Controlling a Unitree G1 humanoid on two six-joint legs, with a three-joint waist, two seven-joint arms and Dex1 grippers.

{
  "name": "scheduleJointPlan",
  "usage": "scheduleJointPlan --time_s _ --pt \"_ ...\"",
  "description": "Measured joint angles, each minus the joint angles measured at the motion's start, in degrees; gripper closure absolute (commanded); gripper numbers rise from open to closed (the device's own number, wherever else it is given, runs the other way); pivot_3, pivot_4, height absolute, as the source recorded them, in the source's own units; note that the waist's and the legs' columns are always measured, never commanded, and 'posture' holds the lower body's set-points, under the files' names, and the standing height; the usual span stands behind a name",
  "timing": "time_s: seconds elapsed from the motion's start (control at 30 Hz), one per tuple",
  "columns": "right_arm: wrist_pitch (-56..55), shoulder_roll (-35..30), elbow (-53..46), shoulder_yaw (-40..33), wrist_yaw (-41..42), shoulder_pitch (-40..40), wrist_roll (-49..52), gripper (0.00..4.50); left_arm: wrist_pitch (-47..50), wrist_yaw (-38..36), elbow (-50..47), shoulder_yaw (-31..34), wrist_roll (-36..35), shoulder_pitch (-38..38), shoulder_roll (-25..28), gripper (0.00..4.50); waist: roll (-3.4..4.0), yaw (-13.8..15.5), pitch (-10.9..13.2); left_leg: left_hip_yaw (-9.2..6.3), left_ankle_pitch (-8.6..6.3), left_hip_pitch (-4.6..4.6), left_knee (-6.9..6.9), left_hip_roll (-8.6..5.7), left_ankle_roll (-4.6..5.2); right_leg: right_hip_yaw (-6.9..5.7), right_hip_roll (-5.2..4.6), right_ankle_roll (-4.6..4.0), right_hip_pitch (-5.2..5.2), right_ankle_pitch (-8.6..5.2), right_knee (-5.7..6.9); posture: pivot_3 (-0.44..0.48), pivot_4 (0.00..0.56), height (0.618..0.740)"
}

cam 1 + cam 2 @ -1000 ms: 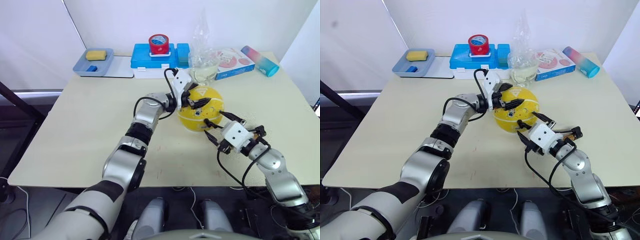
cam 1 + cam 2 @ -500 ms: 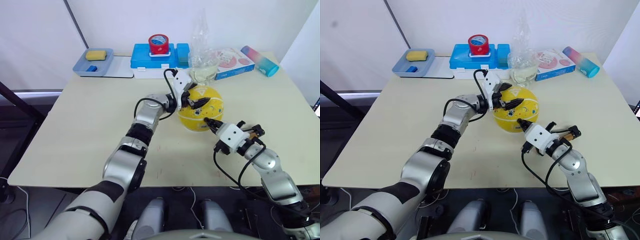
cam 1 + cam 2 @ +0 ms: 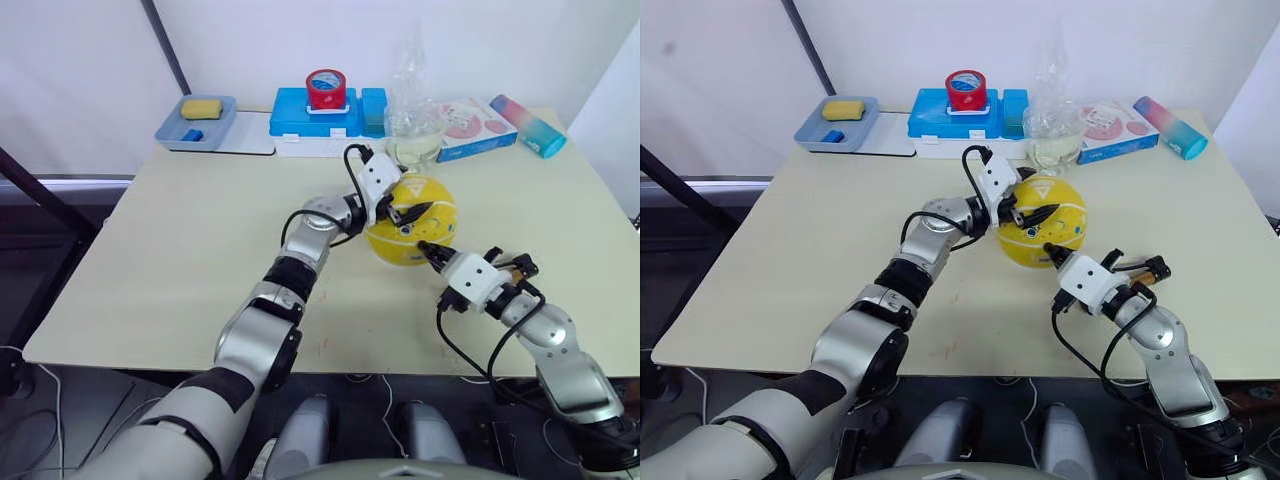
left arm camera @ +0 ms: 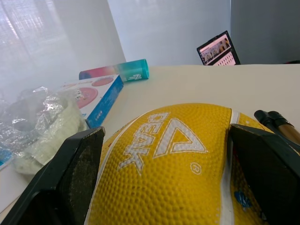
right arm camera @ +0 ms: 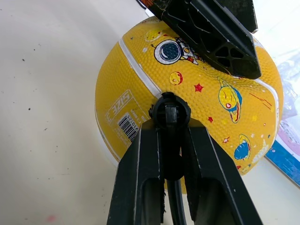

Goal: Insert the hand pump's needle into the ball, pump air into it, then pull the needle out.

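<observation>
Up close, the right pincer (image 5: pixel 171 136) pinches the needle (image 5: pixel 169 112) against the ball (image 5: pixel 206 93); the left pincer (image 4: pixel 164 154) straddles it, spread.

Our two head views look forward and down from above the worktop (image 3: pixel 150 260), side by side, sharing nearly the same scene. Our left wrist view sits very close over the top of the ball (image 4: pixel 168 178), facing across the worktop toward a far wall. Our right wrist view looks along its gripper (image 5: pixel 171 140) at the ball's side, equally near. All four share the ball.
</observation>
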Motion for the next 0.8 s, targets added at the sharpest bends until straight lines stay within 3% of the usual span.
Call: scheduleJointPlan --time_s 0.8 --pt "4.7 -0.7 -5.7 -1.7 -0.1 4.0 -0.2 4.50 -1.1 1.2 2.8 -0.2 0.4 -0.7 -2.0 0.00 -0.02 1.0 -0.1 -0.53 -0.01 -0.03 0.01 -0.31 0.00 -0.47 -0.30 0.16 0.27 -0.13 -0.11 0.000 0.150 0.739"
